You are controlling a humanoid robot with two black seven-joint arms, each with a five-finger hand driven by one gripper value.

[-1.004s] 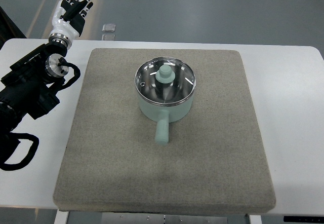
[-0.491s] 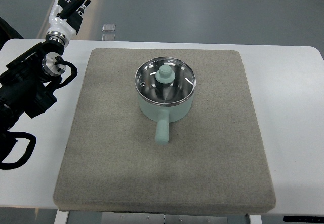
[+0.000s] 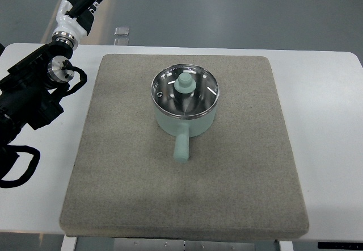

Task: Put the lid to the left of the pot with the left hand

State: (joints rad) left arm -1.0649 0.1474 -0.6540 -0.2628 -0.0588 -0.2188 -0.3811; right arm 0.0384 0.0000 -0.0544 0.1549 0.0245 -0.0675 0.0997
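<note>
On the white table: grey felt mat [image 3: 187,149], dead centre for me
Pot: mint saucepan [image 3: 185,116] mid-mat, handle facing me
Lid: glass lid [image 3: 184,91] sitting on the saucepan
Left hand: left hand [image 3: 81,5] far-left corner, off the mat, fingers spread, holding nothing

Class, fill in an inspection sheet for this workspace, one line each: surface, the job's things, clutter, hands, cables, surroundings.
Surface: white table with a grey-brown mat covering most of it.
Job's things: mint pot near the mat's middle, handle pointing to the near edge; glass lid with mint knob seated on the pot.
Clutter: nothing seen on the mat.
Hands: left hand raised beyond the table's far left corner, fingers spread, holding nothing, well clear of the lid; right hand not in view.
Cables: black cable loops on the left arm, over the table's left edge.
Surroundings: grey floor beyond the table; a small clear object just past the far edge.
</note>
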